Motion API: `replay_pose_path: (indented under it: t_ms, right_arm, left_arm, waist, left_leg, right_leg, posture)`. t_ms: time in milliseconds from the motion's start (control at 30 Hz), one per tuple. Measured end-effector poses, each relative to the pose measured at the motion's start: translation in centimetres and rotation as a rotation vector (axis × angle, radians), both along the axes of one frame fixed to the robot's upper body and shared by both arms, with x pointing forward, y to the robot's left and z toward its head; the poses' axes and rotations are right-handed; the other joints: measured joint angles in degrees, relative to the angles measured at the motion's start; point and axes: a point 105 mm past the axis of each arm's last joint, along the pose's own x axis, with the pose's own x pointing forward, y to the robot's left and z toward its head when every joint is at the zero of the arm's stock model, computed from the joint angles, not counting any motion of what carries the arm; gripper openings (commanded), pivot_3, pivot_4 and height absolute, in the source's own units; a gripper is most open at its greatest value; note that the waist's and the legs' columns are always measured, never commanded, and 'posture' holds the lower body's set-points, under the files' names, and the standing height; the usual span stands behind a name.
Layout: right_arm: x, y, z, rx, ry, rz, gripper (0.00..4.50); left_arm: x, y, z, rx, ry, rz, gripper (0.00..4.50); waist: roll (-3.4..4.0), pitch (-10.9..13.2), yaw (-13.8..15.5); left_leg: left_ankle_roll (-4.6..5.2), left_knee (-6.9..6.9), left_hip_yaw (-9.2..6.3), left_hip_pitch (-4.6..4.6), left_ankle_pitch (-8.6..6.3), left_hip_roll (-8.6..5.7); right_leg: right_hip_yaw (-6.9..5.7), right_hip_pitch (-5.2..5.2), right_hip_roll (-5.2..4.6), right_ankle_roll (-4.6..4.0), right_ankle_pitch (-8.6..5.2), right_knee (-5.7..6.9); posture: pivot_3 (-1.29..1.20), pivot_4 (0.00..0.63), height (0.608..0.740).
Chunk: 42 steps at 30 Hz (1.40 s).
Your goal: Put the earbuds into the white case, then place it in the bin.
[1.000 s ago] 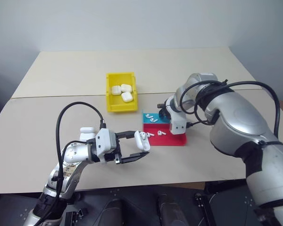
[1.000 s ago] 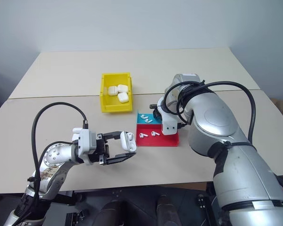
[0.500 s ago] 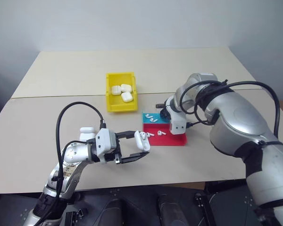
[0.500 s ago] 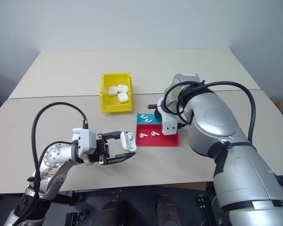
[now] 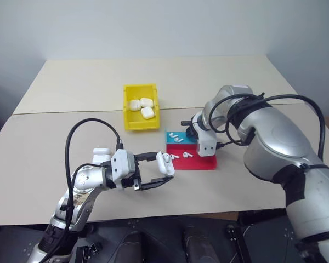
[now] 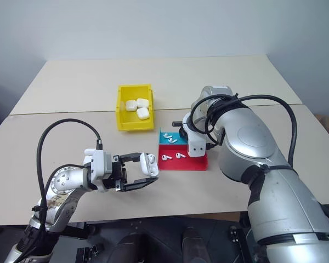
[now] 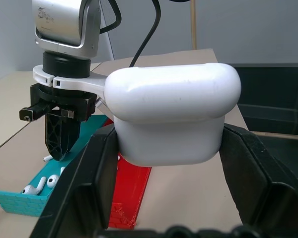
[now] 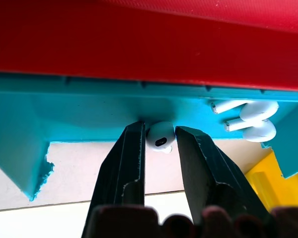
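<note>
My left gripper (image 5: 163, 169) is shut on a white case (image 5: 165, 163) and holds it level above the table's front, just left of the tray; in the left wrist view the case (image 7: 174, 119) sits between both fingers, lid open. My right gripper (image 5: 189, 133) points down into the blue half of the tray (image 5: 193, 143). In the right wrist view its fingers (image 8: 131, 153) press on either side of one earbud (image 8: 160, 136). More earbuds (image 8: 251, 116) lie beside it, and others (image 5: 183, 155) on the red half. The yellow bin (image 5: 127, 109) stands behind the tray, with three cases inside.
Another white case (image 5: 101, 152) lies on the table behind my left arm. A black cable (image 5: 93, 123) loops over that arm. The tray's red half (image 5: 205, 163) is nearest the table's front edge. A seam runs across the table in line with the bin.
The right gripper's fingers look slightly closer together over the blue half of the tray. Both arms and the held case have stayed in place.
</note>
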Motion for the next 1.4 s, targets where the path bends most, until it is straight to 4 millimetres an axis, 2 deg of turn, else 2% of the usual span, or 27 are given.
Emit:
replay_pose_path:
  t_ms: [267,1367,1400]
  right_arm:
    - [-0.15,0.54,0.35,0.060,0.019,-0.037,1.33]
    - [0.23,0.71,0.13,0.032,-0.016,-0.023,1.33]
    - [0.24,0.67,0.12,0.030,-0.017,-0.024,1.14]
  left_arm:
    - [0.05,-0.02,0.09,0.000,-0.005,-0.002,2.76]
    - [0.29,0.11,-0.07,-0.004,-0.003,0.009,2.76]
    - [0.29,0.11,-0.07,-0.004,-0.003,0.009,2.76]
  waist:
    - [0.00,0.0,0.0]
    - [0.00,0.0,0.0]
    - [0.00,0.0,0.0]
  left_leg:
    - [0.00,0.00,0.00,0.00,0.00,0.00]
    - [0.00,-0.01,0.00,-0.01,0.00,0.00]
    - [0.00,-0.01,0.00,-0.01,0.00,0.00]
  right_leg:
    - [0.00,0.00,0.00,0.00,0.00,0.00]
    - [0.00,-0.01,0.00,0.00,0.00,0.00]
    - [0.00,-0.01,0.00,0.00,0.00,0.00]
  posture:
    - [0.00,0.150,0.740]
    - [0.00,0.150,0.740]
    - [0.00,0.150,0.740]
